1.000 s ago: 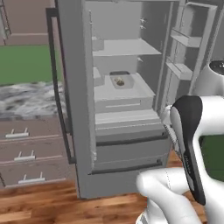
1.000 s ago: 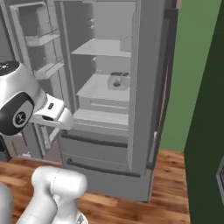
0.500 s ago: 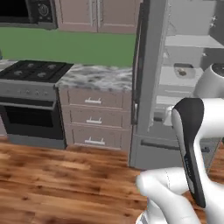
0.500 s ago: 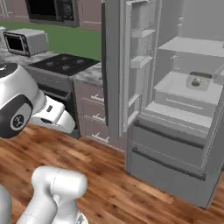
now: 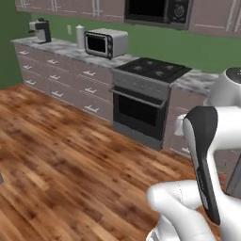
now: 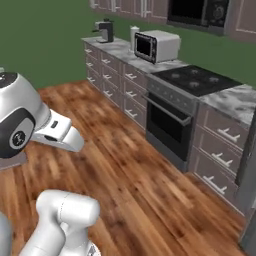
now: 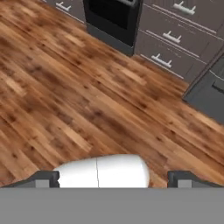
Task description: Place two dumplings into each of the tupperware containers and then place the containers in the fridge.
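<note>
Now | fingers (image 7: 113, 177): spread wide, empty, over wood floor (image 7: 65, 96) | oven (image 5: 141, 106): black-fronted, toaster oven on counter (image 5: 66, 47) just left of it

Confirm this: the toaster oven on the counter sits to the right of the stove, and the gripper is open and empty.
Wrong side. In the left base view the toaster oven sits on the counter left of the stove. The gripper is open and empty, as stated.

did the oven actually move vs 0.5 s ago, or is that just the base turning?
No. The oven sits between the same drawers under the stove; the whole view shifted, so the camera moved.
</note>
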